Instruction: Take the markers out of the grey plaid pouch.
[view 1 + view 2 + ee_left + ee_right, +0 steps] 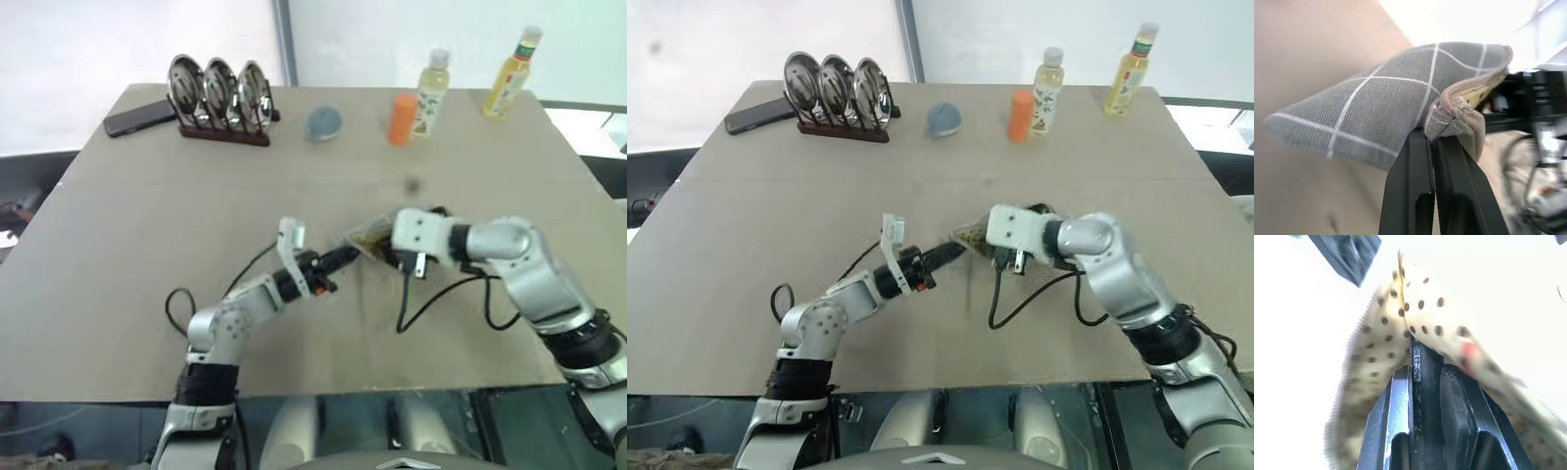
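L gripper clamped shut on grey plaid pouch edge, held above table centre. R gripper closed on black marker inside pouch lining. Far edge: orange cylinder, blue-grey lump, 2 bottles, plate rack, phone. Well apart.

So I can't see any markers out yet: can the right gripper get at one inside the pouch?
Probably yes: the right gripper is in the pouch mouth, seemingly closed on a black marker; the left gripper pinches the pouch edge.
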`<state>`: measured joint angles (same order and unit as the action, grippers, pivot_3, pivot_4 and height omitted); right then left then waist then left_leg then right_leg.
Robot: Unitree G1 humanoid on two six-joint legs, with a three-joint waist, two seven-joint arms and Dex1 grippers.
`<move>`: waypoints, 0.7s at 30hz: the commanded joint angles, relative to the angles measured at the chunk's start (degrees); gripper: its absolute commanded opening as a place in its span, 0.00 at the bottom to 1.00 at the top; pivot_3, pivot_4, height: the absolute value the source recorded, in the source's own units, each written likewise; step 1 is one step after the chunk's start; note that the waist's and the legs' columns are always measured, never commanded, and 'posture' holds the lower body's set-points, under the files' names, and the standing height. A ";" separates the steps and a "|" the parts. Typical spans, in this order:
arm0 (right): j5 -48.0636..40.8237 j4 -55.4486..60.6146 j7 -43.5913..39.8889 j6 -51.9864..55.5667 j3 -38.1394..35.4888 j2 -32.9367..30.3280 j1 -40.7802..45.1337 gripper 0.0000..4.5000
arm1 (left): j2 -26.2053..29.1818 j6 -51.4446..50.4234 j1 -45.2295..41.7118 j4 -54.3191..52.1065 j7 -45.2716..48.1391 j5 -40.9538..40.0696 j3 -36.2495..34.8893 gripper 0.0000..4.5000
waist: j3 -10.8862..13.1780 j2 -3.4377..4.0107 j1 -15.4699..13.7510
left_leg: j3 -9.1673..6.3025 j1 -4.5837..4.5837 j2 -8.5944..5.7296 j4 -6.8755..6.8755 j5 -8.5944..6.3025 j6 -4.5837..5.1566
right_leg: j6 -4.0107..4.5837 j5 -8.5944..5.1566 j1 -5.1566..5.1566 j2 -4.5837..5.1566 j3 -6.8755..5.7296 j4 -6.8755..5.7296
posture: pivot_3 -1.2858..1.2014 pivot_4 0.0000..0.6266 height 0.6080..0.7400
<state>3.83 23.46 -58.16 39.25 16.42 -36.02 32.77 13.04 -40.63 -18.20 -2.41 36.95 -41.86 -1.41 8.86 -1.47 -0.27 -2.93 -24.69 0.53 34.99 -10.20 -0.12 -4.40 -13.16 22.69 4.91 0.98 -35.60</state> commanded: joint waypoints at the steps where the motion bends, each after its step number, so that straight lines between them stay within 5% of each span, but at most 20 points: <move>1: -7.58 9.93 -2.78 12.23 -6.15 -2.63 1.14 0.08 | 0.89 3.91 -0.24 3.90 0.79 3.91 -0.09 0.00 | 0.01 0.02 -0.21 | -0.01 -0.11 0.01 -0.14 -0.01 -0.03 | 0.02 -0.04 0.15 -0.02 -0.01 0.04 | 0.52 0.24 1.00; 4: -11.23 12.07 -1.29 21.27 -8.80 -3.90 1.53 0.08 | 0.65 4.26 -1.92 6.14 1.94 4.08 -0.58 0.00 | 0.03 0.02 -0.33 | 0.01 -0.11 0.01 -0.34 -0.10 -0.06 | -0.02 -0.27 0.17 -0.01 -0.05 0.14 | 0.52 0.24 1.00; 13: -14.41 13.56 2.95 20.62 -9.90 -8.58 0.09 0.08 | 0.43 4.62 -3.79 8.13 4.10 4.23 -1.35 0.00 | 0.09 0.01 -0.32 | 0.05 -0.08 0.00 0.04 -0.14 -0.01 | 0.16 -0.42 0.01 0.02 -0.10 0.02 | 0.52 0.24 1.00; 18: -15.53 11.55 7.11 19.92 -8.95 -5.68 1.10 0.08 | -0.01 3.50 -3.83 7.57 3.76 3.44 -1.89 0.00 | 0.09 0.00 -0.35 | 0.04 -0.07 0.00 0.14 -0.14 0.00 | 0.15 -0.40 -0.03 0.02 -0.10 -0.05 | 0.52 0.24 1.00; 20: -15.14 10.34 10.72 21.39 -7.82 -2.50 1.10 0.23 | -0.23 2.00 -3.81 6.80 3.73 2.38 -2.14 0.00 | 0.09 0.00 -0.32 | 0.03 -0.06 0.01 0.14 -0.13 0.00 | 0.12 -0.38 -0.02 0.00 -0.10 -0.09 | 0.52 0.24 1.00; 21: -14.88 9.13 12.55 22.60 -7.18 -0.50 1.09 0.23 | -0.36 0.87 -3.79 6.13 3.81 1.38 -2.34 0.00 | 0.09 0.00 -0.32 | 0.02 -0.06 0.01 0.13 -0.13 0.00 | 0.04 -0.34 -0.02 -0.01 -0.10 -0.10 | 0.52 0.24 1.00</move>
<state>-11.28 33.52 -49.71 60.23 8.83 -39.01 33.03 13.05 -37.94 -21.44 6.00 40.30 -38.28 -2.85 8.95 -1.47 -0.59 -2.91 -24.75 0.55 35.11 -10.33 -0.12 -4.46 -13.44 22.68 4.90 0.87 -35.72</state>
